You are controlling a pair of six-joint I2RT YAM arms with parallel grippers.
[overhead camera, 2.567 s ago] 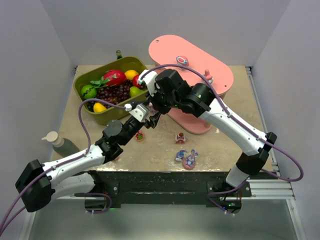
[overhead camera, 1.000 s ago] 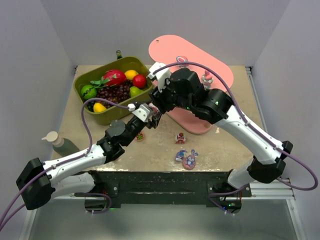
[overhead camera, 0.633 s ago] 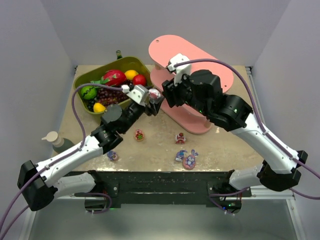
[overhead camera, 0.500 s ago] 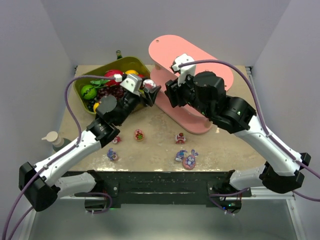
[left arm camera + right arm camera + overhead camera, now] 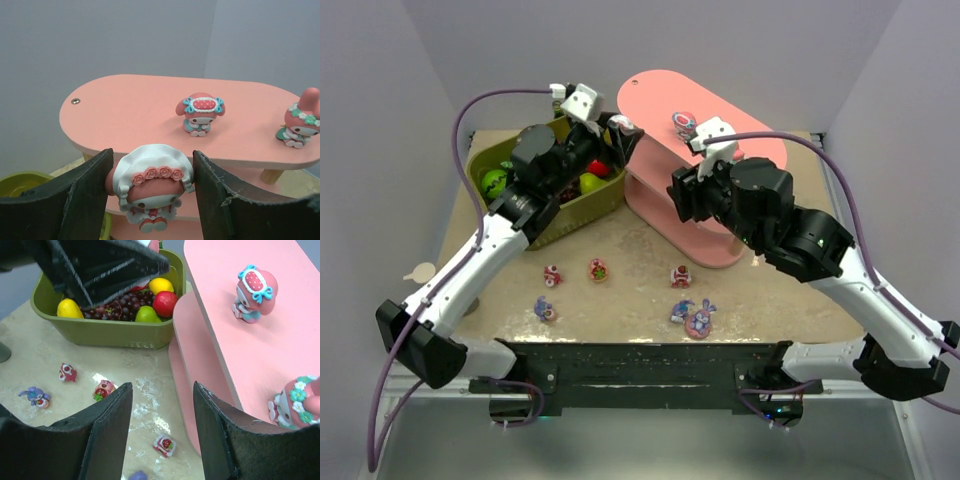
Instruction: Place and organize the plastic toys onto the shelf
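Top view: the left gripper (image 5: 619,133) pinches a bonneted figurine (image 5: 621,123) at the far-left end of the shelf (image 5: 655,95). The shelf's long axis runs far-left to near-right.
Left wrist view: the figurine hangs upright, face in view.
Right wrist view: the right gripper (image 5: 161,390) is spread and empty beside the shelf.

Beige table (image 5: 640,292) under pink shelf (image 5: 660,95), green basket (image 5: 575,212), scattered figurines (image 5: 598,269).
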